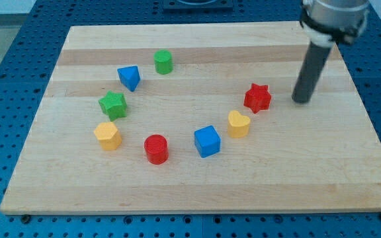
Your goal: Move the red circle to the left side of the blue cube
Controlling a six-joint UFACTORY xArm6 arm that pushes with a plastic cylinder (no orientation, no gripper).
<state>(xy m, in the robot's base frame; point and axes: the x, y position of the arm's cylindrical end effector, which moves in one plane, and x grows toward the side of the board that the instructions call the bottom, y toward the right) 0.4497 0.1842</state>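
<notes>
Pincer is the wrong word for this arm: it carries none, so there is no opening or closing to report, only a straight dark rod whose tip (301, 100) rests on the table (197, 192) toward the view's right. The tip stands just to the right of the red star (257, 98), apart from it, and well away from the task's blocks.

Those blocks lie lower on the board. The red circle (156, 149) sits near the view's bottom, with the blue cube (207, 141) to its right; a clear gap separates them, and nothing lies between. Judged from this layout, the circle is already on the cube's left, though slightly lower and not tight against it. What seems left, at most, is a nudge to bring it closer and level with the cube.

Around them sit a yellow heart (239, 123), a yellow hexagon (107, 135), a green star (113, 104), a blue triangular block (129, 77) and a green cylinder (163, 61).
</notes>
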